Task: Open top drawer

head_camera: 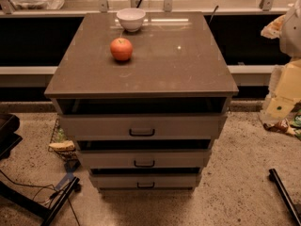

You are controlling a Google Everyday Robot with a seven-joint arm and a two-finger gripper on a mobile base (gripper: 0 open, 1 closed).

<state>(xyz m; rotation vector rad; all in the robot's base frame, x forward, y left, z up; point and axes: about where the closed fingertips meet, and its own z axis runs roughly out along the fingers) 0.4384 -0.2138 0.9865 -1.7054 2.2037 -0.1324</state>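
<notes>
The top drawer (141, 126) is the widest grey front of the cabinet, just under the brown top slab (155, 65). Its small dark loop handle (142, 133) sits at the centre. A dark gap runs between the slab and the drawer front. Two narrower drawer fronts (144, 160) (145, 181) sit below it. My gripper (283, 95) is the pale arm part at the right edge of the view. It hangs well to the right of the cabinet, higher than the cabinet top, and touches nothing.
A red apple (122, 49) and a white bowl (131, 19) stand on the cabinet top. Dark legs and cables (56, 201) lie on the floor at left, another dark leg (284, 194) at right. Litter (61, 145) lies beside the cabinet.
</notes>
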